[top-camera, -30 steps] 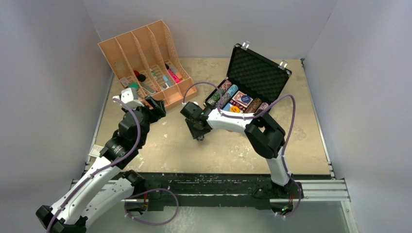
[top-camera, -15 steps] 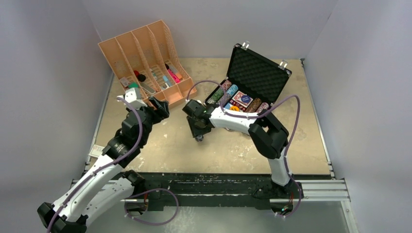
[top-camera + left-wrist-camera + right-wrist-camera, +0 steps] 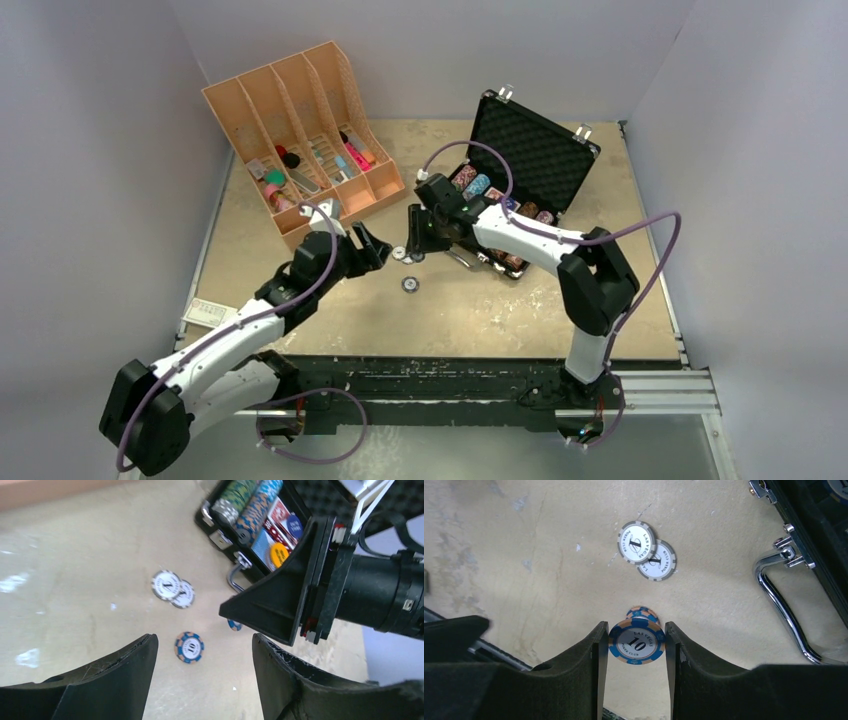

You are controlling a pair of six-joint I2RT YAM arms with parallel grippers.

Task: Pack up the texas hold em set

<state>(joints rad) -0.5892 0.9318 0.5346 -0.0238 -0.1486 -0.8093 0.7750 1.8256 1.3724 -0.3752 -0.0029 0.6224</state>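
Note:
The black briefcase point(image 3: 527, 160) stands open at the back right, foam lid up, with chip rows, card decks and a yellow button point(image 3: 278, 553) inside. My right gripper point(image 3: 412, 240) is raised just left of the case's silver handle point(image 3: 780, 605) and is shut on a blue-and-orange "10" chip point(image 3: 637, 643). Another blue "10" chip point(image 3: 408, 284) lies on the table beneath it. Two grey-and-white chips point(image 3: 645, 551) lie overlapping nearby. My left gripper point(image 3: 378, 246) is open and empty, close to the right gripper; in its wrist view the blue chip point(image 3: 189, 647) lies between its fingers.
An orange slotted organiser point(image 3: 300, 120) with small items stands at the back left. A white paper slip point(image 3: 210, 312) lies at the table's left edge. The two grippers are almost touching at mid-table.
My left arm has swung right to mid-table beside the right gripper. My right gripper has lifted from the table and moved toward the case holding a chip, leaving one blue chip behind.

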